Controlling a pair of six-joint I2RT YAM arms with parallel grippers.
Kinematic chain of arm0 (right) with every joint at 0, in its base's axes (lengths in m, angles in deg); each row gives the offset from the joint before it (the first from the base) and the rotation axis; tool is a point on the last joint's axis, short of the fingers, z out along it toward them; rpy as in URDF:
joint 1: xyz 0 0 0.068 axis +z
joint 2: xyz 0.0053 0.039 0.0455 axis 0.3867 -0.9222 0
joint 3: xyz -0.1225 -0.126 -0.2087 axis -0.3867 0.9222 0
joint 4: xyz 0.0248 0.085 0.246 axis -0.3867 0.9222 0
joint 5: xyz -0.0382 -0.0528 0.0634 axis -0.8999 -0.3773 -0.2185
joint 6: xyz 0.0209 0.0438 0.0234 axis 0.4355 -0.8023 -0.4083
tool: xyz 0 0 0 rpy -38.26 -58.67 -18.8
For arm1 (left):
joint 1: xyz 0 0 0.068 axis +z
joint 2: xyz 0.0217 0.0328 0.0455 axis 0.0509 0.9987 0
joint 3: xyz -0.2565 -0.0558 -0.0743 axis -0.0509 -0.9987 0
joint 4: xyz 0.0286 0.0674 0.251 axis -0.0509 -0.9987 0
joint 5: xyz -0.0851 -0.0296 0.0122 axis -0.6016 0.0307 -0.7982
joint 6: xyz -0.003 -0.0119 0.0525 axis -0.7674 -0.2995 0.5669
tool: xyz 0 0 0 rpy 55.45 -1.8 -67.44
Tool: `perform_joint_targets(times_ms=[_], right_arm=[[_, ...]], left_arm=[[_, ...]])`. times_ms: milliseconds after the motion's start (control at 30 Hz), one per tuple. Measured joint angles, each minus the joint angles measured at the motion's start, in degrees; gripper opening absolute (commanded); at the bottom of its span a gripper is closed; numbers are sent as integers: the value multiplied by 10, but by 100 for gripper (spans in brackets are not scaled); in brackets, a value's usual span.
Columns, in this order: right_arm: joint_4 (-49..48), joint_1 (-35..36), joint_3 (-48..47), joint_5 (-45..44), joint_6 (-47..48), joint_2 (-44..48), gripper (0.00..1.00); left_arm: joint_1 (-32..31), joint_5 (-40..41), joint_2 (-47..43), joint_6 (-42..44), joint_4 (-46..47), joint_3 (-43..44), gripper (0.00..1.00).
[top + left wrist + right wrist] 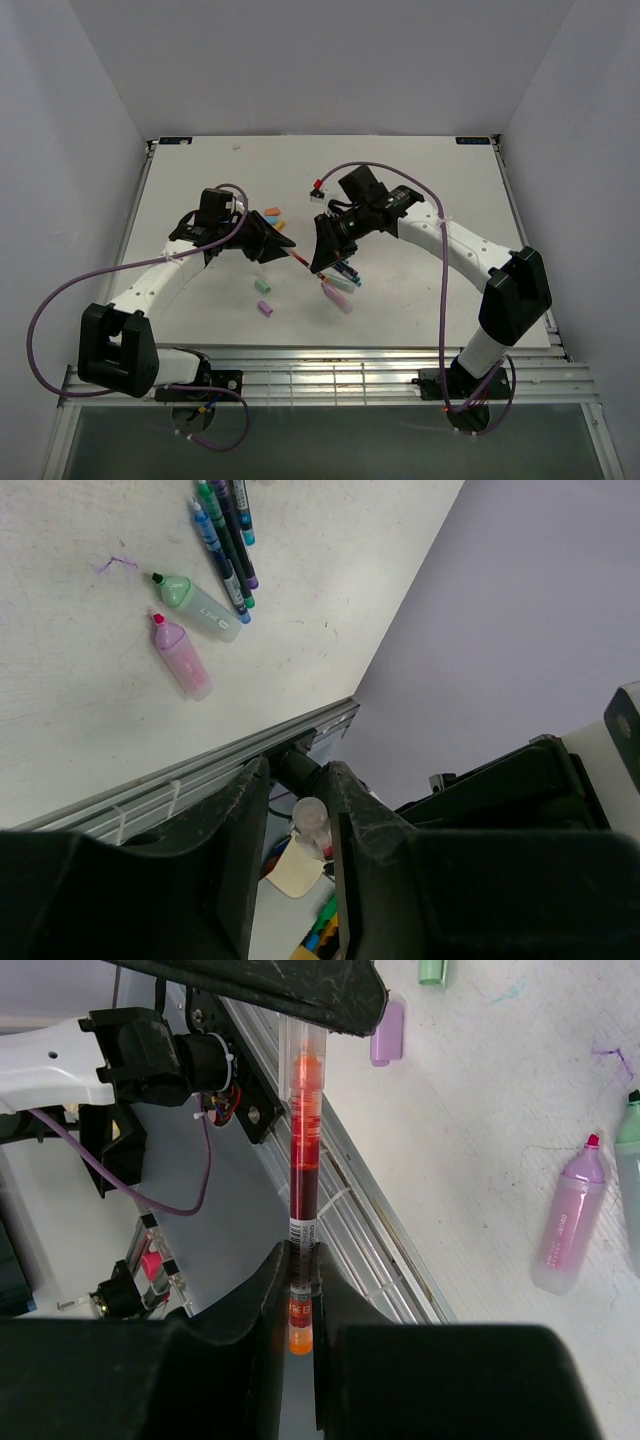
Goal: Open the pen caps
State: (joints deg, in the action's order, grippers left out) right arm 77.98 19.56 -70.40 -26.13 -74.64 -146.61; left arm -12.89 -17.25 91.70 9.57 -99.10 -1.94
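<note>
A thin red pen (300, 260) is held in the air between both grippers. My right gripper (302, 1260) is shut on the barrel (301, 1160) near its orange tail end. My left gripper (297, 780) is closing on the clear cap (311, 818) at the pen's other end. In the right wrist view the cap (300, 1040) runs up under the left gripper's black fingers (300, 990). I cannot tell whether the cap has come loose from the barrel. In the top view the left gripper (275, 243) and right gripper (322, 250) face each other above the table's middle.
Uncapped green (200, 605) and pink (180, 655) highlighters lie beside a bunch of thin pens (225, 540). Loose purple (387, 1032) and green (432, 970) caps lie on the table (430, 180), orange caps (272, 215) further back. The slatted front rail (320, 375) runs below.
</note>
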Motion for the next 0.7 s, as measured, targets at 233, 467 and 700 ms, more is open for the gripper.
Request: perform_joint_targets(times_ms=[233,467,700], right_arm=[[0,5,-7,7,0,-13,12],[3,6,-14,14,9,-29,38],[4,9,-40,16,14,-56,38]], left_arm=[[-1,-10,0,-5,11,0,10],[-1,-14,0,-4,15,-7,0],[-1,-16,-3,-6,15,-21,0]])
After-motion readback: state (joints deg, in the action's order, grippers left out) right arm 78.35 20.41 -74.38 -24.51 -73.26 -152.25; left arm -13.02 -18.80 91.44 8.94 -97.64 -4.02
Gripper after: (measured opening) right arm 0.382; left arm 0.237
